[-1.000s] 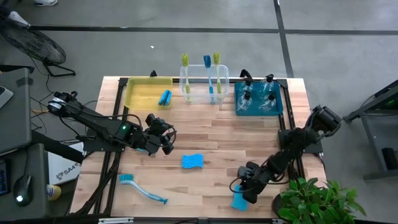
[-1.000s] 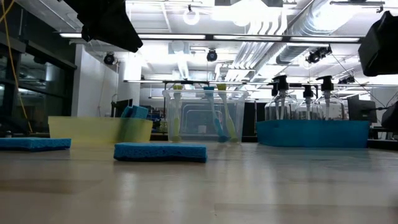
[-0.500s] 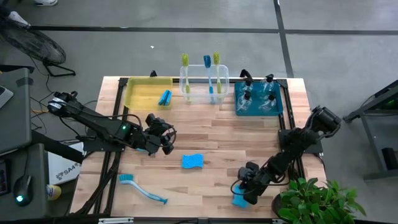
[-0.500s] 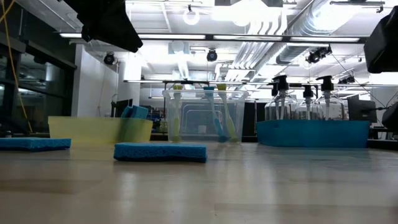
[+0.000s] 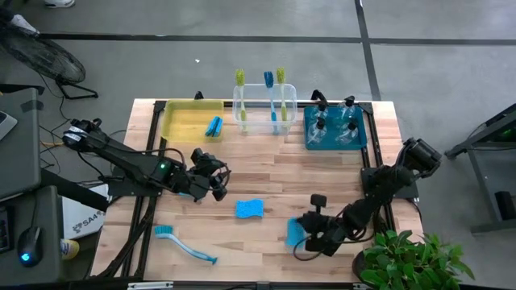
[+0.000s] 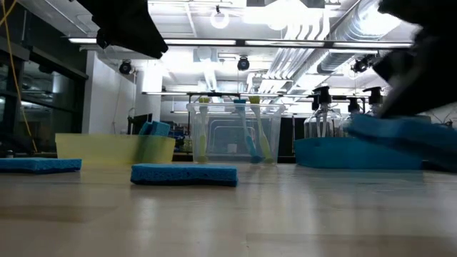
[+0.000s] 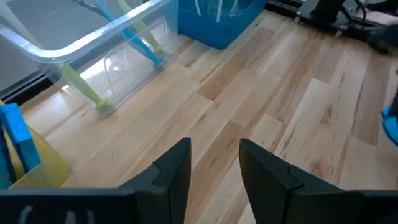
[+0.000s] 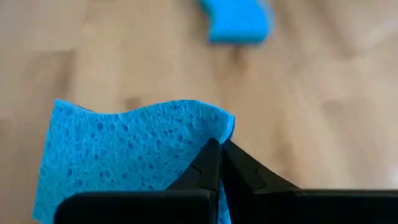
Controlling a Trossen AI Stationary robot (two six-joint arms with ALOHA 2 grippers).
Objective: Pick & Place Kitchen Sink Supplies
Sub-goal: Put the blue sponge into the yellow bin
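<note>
A bright-blue sponge (image 5: 294, 231) hangs clear of the table's near right part, and my right gripper (image 5: 306, 232) is shut on it. In the low view it is a blurred blue slab (image 6: 400, 132). A second sponge (image 5: 250, 209) lies flat mid-table. A blue dish brush (image 5: 185, 244) lies near the front left. Left of centre my left gripper (image 5: 219, 184) hovers open, with nothing between its fingers (image 7: 174, 171). My right gripper pinches the sponge at its edge near one corner (image 8: 208, 134) between its two fingers, which slant down from the table's right side. The sponge is lifted clear of the table and sits tilted in the hold, its edge bent into a wave.
Along the far edge stand a yellow bin (image 5: 181, 121) holding a sponge (image 5: 214, 126), a clear bin (image 5: 242, 121) with upright brushes, and a teal bin (image 5: 361, 138) with spray bottles. A potted plant (image 5: 411, 258) stands off the near right corner.
My right gripper has risen and gone toward the table's left, rolling its wrist. The sponge that lay flat by the near right edge has come up with it and now hangs clear of the table, tilted.
</note>
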